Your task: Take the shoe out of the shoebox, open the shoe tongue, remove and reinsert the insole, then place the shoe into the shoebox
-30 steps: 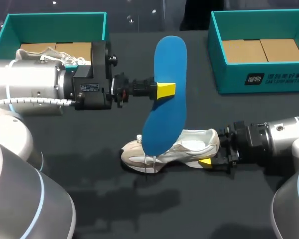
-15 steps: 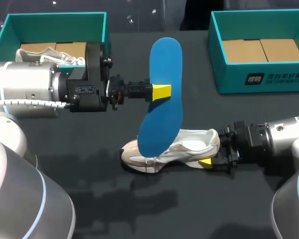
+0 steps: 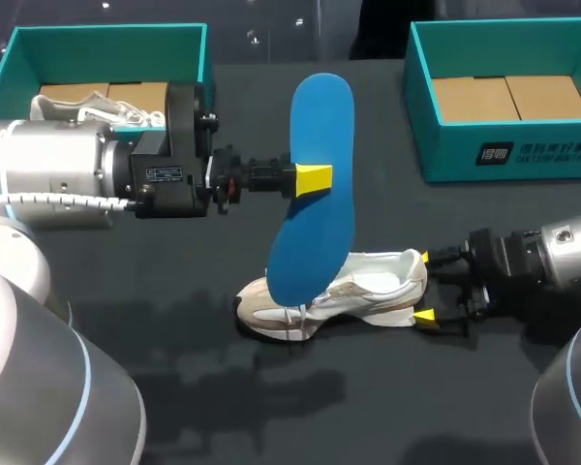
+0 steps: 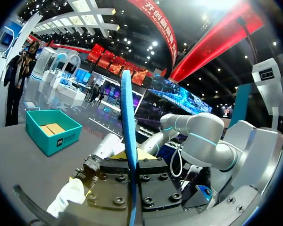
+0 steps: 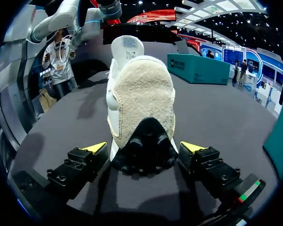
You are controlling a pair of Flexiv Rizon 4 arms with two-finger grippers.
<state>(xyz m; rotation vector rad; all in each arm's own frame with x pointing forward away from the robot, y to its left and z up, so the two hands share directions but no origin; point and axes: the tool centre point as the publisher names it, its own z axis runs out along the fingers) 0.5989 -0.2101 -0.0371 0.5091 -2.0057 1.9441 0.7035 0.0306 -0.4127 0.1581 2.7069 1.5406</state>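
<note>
Black cloth covers the counter (image 3: 368, 407), with one teal shoebox (image 3: 107, 39) at the far left and a second shoebox (image 3: 523, 155) at the far right. The white shoe (image 3: 358, 291) lies out of both, in the near middle of the counter, toe to the left and heel to the right.

Half a second ago the right end effector (image 3: 425, 288) sat close against the heel. Now it has drawn back to the right and its fingers stand released, one yellow tip on either side of the heel and neither touching it. The shoe is therefore no longer steadied, which suggests the removal step is finished.

The blue insole (image 3: 315, 194) is fully out of the shoe, hanging upright above it with its lower end over the toe. The left end effector (image 3: 315, 178) is clenched on its middle and has not moved in the last half second. The left arm reaches in level from the left, the right arm low from the right. Reinsertion looks to be next.
</note>
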